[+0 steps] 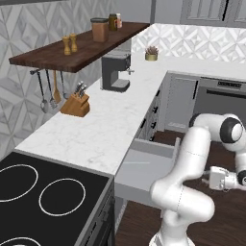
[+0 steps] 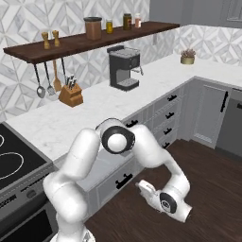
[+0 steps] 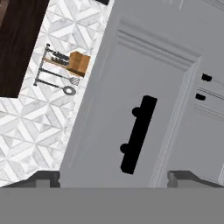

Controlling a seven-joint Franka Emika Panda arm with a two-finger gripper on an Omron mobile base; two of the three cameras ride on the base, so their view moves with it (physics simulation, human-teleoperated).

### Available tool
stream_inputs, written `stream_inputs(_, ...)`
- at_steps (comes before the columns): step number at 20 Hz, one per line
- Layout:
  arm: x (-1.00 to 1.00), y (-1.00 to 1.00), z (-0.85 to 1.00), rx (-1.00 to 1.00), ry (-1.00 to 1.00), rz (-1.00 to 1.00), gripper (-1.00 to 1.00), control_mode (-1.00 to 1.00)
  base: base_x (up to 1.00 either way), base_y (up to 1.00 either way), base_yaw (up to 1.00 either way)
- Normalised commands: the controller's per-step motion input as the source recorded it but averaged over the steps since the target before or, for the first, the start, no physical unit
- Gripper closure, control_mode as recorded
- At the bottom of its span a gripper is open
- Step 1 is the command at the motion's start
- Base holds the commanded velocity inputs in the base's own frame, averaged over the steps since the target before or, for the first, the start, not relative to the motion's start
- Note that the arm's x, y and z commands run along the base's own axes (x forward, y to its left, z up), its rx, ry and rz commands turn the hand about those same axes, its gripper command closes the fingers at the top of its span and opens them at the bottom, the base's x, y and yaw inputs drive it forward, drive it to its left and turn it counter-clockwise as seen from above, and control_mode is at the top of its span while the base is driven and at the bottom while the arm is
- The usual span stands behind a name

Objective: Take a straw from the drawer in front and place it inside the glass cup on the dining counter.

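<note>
The white arm (image 2: 94, 170) rises at the near left, bends over at a dark joint, then reaches down to the right, low over the dark wood floor (image 2: 198, 175). Its end effector (image 2: 141, 185) points left toward a grey drawer front with a dark handle (image 2: 124, 180); its fingers are too small to read. On the far marble counter (image 2: 94, 106) stand a knife block (image 2: 71, 94) and a coffee machine (image 2: 124, 68). A wooden shelf (image 2: 90, 41) above carries jars.

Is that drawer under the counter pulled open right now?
Yes. In the left base view the drawer juts out from under the marble worktop, so you can see down into its plain grey inside.
</note>
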Motion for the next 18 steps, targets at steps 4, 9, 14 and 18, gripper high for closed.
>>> stream_inputs(4,-0.01,0.36,1.00,-0.21,-0.06,0.00,-1.00,-1.00,0.00,0.00,0.00)
stream_inputs(9,0.03,0.53,1.00,-0.23,0.01,0.00,-1.00,-1.00,0.00,0.00,0.00)
stream_inputs(14,0.33,0.68,1.00,-0.18,0.16,0.00,-1.00,-1.00,0.00,0.00,0.00)
stream_inputs(18,0.61,0.74,0.70,-0.11,0.31,0.00,-1.00,-1.00,0.00,0.00,0.00)
